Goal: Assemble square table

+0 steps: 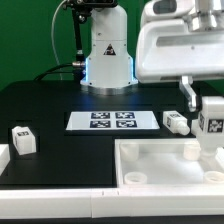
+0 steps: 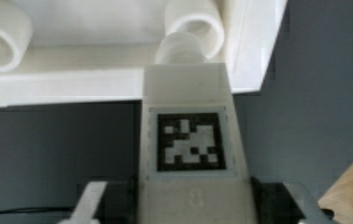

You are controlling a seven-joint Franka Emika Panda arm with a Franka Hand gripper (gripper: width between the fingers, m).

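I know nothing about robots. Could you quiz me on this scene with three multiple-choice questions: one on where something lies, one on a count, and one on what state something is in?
1. Where does the marker board lie?
A. Between the robot's base and the white slab
B. On top of the slab
C. Between the jaws

2. How many black tags does it carry?
A. Two
B. Four
C. Six

3. What are the jaws doing?
A. Standing open and empty
B. Closed on a tagged white leg
C. Closed on the slab's edge

Answers:
1 A: the exterior view shows it flat on the black table between the two.
2 B: its tags sit in two rows of two.
3 B: the wrist view shows the leg between the jaws.
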